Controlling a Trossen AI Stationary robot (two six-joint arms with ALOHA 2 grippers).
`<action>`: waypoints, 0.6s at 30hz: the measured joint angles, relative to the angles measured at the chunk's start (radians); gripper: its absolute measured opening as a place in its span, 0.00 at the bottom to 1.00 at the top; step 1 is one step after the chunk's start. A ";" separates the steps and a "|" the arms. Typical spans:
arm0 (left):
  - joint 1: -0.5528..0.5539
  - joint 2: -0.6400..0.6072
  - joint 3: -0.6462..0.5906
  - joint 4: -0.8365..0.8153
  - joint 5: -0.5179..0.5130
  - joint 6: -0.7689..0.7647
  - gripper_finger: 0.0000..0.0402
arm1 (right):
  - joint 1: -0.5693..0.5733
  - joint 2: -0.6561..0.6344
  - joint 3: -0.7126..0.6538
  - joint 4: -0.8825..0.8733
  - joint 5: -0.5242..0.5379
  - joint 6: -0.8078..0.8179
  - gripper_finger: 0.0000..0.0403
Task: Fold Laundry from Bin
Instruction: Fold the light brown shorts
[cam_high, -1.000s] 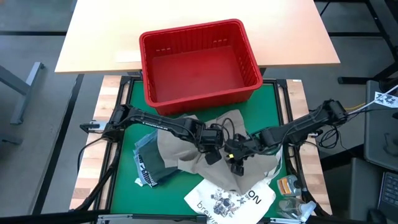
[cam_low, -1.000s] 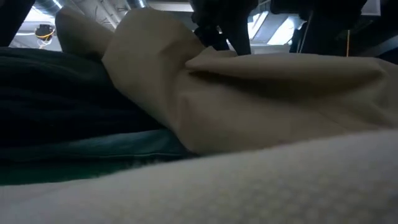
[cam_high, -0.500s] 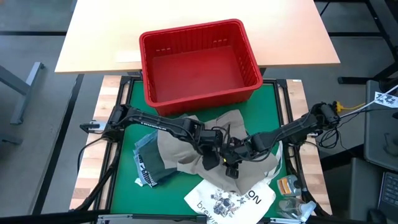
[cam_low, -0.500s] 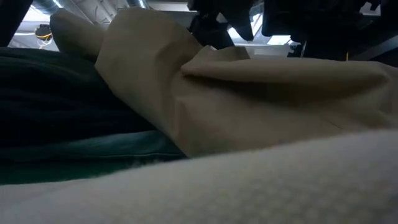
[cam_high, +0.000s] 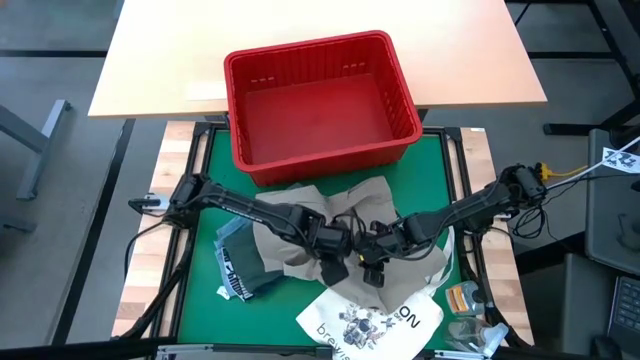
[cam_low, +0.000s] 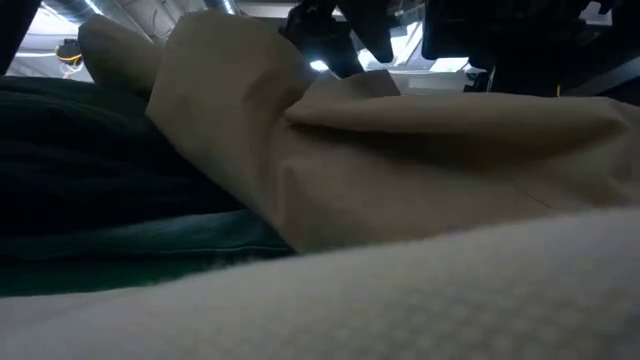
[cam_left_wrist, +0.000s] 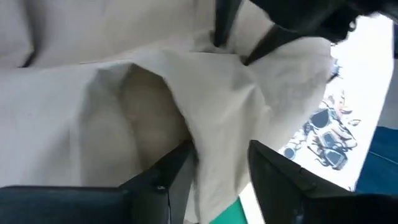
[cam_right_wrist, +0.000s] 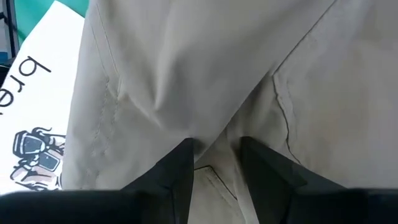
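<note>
Green-matted table (cam_high: 205, 300) in the foreground, with a pale wooden table behind it and grey floor all round. At the far edge of the mat, reaching onto the pale table, a rectangular red plastic bin with slotted sides (cam_high: 232, 110), showing nothing inside.

In the middle of the mat, a rumpled khaki-tan cloth garment (cam_high: 275, 250). At its near edge, the left gripper (cam_high: 335, 264) and the right gripper (cam_high: 372, 264), just beside each other. Left jaws part open, closing on a raised fold of that khaki cloth; right jaws likewise part open around a ridge of it.

Over the last second: left gripper drawn nearer and slightly leftward, right gripper barely moved. Judged as grippers being positioned to grasp the cloth, with bin unloading apparently done and flattening not yet finished.

To the left, half under the khaki, a dark green and navy heap of clothing (cam_high: 245, 270) with a white tag, too small to read.

At the near edge, a white printed tote bag (cam_high: 345, 322): letters "brew" and, farther right, "ON", around a cartoon drawing.
</note>
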 joint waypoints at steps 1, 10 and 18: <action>-0.006 0.000 0.000 0.003 -0.002 0.000 0.36 | 0.000 -0.002 0.000 0.000 0.000 0.000 0.33; -0.045 0.046 -0.005 0.022 0.000 -0.003 0.19 | 0.000 -0.004 0.000 -0.010 -0.008 0.000 0.33; -0.074 0.012 -0.005 0.021 0.012 -0.072 0.01 | 0.010 -0.051 0.025 -0.146 -0.043 0.000 0.33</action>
